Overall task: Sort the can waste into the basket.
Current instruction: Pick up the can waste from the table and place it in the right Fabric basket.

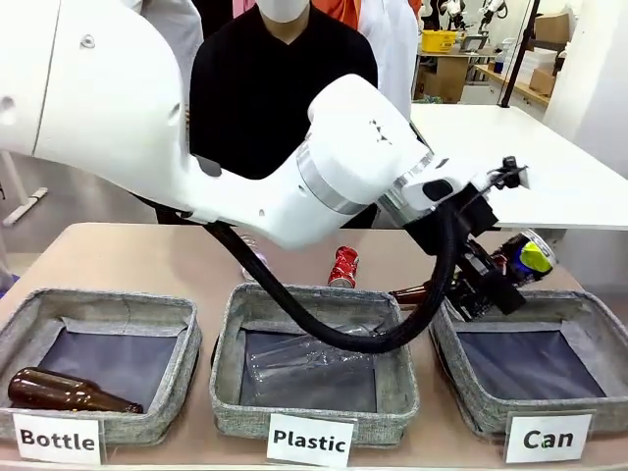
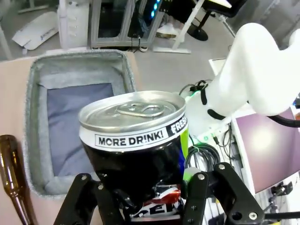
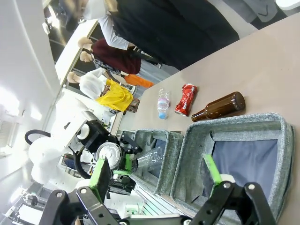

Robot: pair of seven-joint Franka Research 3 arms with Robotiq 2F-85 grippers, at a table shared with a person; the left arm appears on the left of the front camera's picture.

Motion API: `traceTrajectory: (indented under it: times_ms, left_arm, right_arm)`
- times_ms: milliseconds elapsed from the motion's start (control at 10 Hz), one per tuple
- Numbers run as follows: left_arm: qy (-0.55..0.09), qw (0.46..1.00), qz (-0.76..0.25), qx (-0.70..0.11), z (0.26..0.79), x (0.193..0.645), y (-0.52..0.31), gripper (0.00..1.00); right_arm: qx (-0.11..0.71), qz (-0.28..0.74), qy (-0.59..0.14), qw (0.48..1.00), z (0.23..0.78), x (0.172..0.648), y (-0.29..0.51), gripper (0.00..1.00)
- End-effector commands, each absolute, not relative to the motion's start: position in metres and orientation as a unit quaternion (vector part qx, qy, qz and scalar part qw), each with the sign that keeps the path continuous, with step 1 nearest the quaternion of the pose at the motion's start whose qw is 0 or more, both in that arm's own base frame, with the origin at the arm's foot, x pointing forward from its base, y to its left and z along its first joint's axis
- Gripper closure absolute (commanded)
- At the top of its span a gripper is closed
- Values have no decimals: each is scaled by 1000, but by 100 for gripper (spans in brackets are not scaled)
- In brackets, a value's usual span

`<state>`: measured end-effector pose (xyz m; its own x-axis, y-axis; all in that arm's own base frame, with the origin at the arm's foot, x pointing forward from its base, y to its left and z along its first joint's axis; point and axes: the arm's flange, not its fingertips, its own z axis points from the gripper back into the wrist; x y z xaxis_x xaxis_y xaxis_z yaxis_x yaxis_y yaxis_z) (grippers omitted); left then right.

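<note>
Front view: my left arm reaches across to the right side, and the left claw is pinching the black can. The can hangs tilted in the air over the far left corner of the Can basket, not touching it. The red can lies on the table behind the Plastic basket, in front of a person in a black top. A brown bottle lies on the table by the far corners of the Plastic and Can baskets. A clear bottle lies in the Plastic basket, and a second brown bottle lies in the Bottle basket.

From the left wrist I look down on the black can's silver top and pull tab, with a white band reading "MORE DRINK!" under the rim. Both fingers press its lower body. Beneath it I see the Can basket's dark lining, and the brown bottle's neck just beside the basket wall.

From the right wrist, the right claw is spread wide, green pads apart with nothing between them, above a grey basket. Beyond it on the table I see the red can, the brown bottle and a small water bottle.
</note>
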<state>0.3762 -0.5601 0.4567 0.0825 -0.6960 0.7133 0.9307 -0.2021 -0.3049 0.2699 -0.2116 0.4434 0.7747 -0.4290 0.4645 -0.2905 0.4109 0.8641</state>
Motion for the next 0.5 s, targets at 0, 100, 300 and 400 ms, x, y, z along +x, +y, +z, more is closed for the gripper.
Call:
traceTrajectory:
  times_ms: [0, 100, 300, 400]
  left_arm:
    - [-170, 616, -658, -398, 461, 358, -560, 100]
    - [-145, 615, -662, -404, 457, 376, -560, 100]
    - [-209, 588, -687, -373, 458, 381, -606, 100]
    - [-240, 584, -694, -345, 460, 388, -637, 100]
  right_arm:
    - [544, -37, -348, 763, 444, 272, -212, 0]
    - [541, -45, -333, 771, 443, 270, -212, 0]
    - [537, -84, -308, 780, 464, 240, -237, 0]
    - [514, -115, -335, 782, 469, 217, -254, 0]
